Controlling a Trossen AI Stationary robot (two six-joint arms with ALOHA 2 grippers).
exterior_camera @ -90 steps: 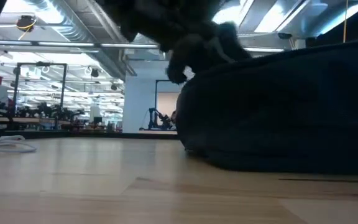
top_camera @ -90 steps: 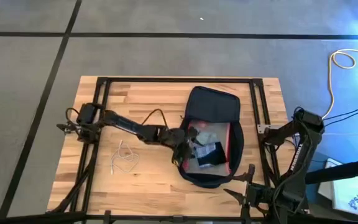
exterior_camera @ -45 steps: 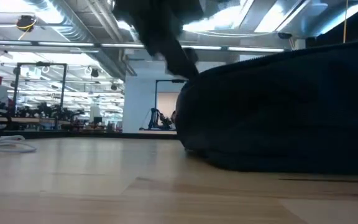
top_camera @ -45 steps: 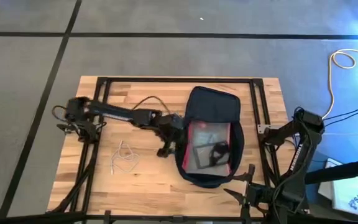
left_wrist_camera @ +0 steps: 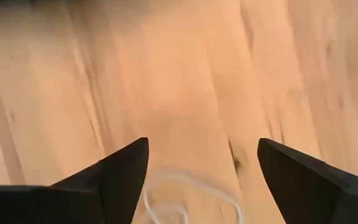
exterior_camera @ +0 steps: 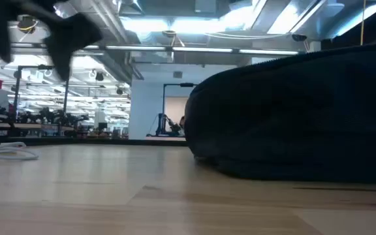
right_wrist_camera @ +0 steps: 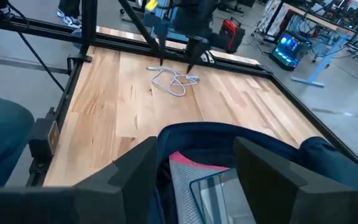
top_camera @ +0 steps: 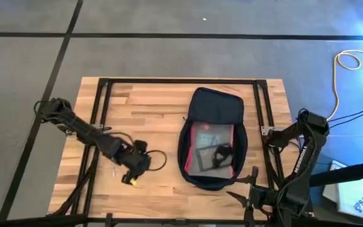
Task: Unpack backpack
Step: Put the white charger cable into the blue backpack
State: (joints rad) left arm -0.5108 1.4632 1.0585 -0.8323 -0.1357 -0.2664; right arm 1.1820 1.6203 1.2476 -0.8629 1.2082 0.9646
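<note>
The dark navy backpack (top_camera: 212,135) lies on its back at the table's centre right, unzipped. Its flap (top_camera: 216,106) is thrown toward the far edge. Inside it lies a clear red-edged pouch (top_camera: 210,151) with dark items. A white cable (right_wrist_camera: 174,83) lies coiled on the wood left of the backpack. My left gripper (left_wrist_camera: 201,162) hangs open over the cable (left_wrist_camera: 188,190), fingers pointing down, one on either side of it. My right gripper (right_wrist_camera: 194,168) waits open at the near right edge, beside the backpack's near end.
Black frame rails (top_camera: 99,120) (top_camera: 261,120) run across the table on both sides of the backpack. Bare wood (top_camera: 144,101) lies between the left rail and the backpack. In the low view the backpack (exterior_camera: 292,117) fills the right half.
My left gripper has drawn out of the backpack's opening and travelled toward the table's left and near edges. It now hangs over the white cable. The backpack has stayed where it was.
</note>
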